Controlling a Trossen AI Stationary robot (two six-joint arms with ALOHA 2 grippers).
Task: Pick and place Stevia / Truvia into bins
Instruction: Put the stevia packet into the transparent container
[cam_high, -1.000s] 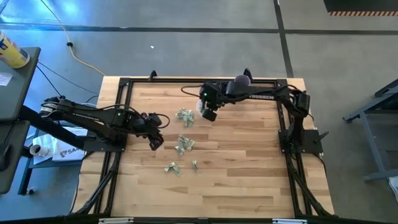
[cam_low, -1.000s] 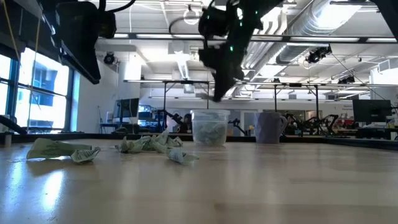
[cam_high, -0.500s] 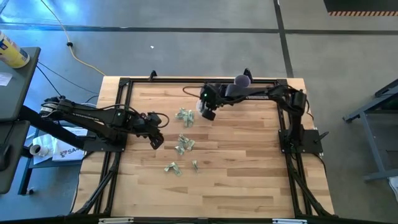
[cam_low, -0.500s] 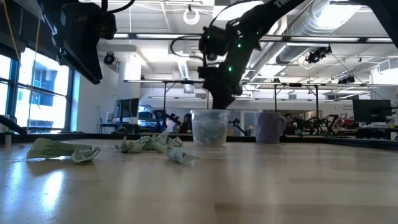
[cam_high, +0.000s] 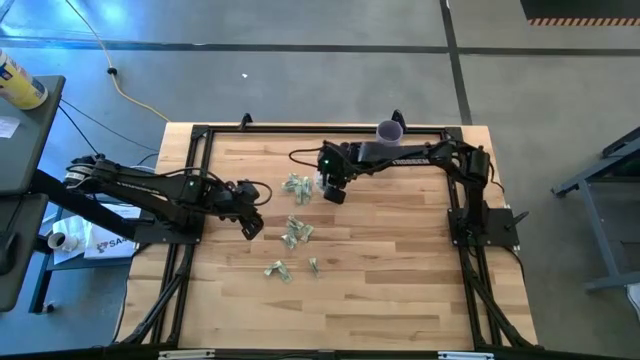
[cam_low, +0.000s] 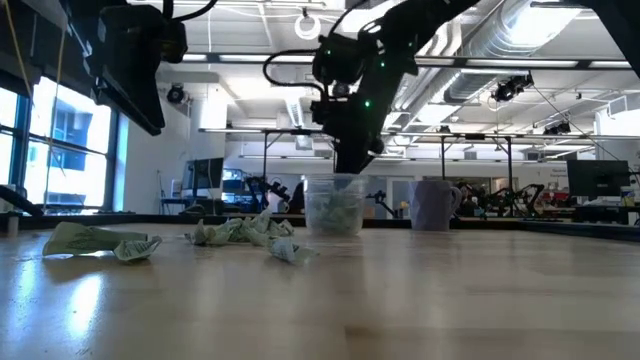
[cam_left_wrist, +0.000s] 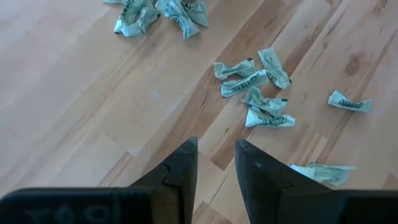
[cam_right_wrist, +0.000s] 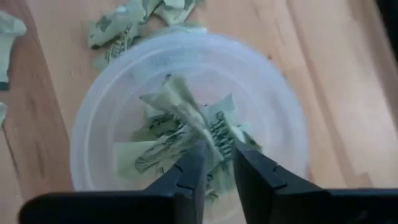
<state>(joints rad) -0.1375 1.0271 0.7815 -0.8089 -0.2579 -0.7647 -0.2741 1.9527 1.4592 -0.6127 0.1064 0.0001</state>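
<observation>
While the table (cam_high: 400, 250) carries loose Stevia packets (cam_high: 297, 232) near its centre, the right end effector (cam_right_wrist: 214, 163) has sunk into the clear cup (cam_right_wrist: 93, 124) at twelve o'clock, its fingers parting to let a packet go. The left end effector (cam_left_wrist: 214, 163) hovers at nine o'clock, half-parted and grasping nothing.

You've got the cup (cam_high: 322, 180) near table centre toward 12, packets (cam_right_wrist: 186, 134) inside; loose packets (cam_high: 297, 233) at its 7, purple cup (cam_high: 389, 131) at its 2.
</observation>
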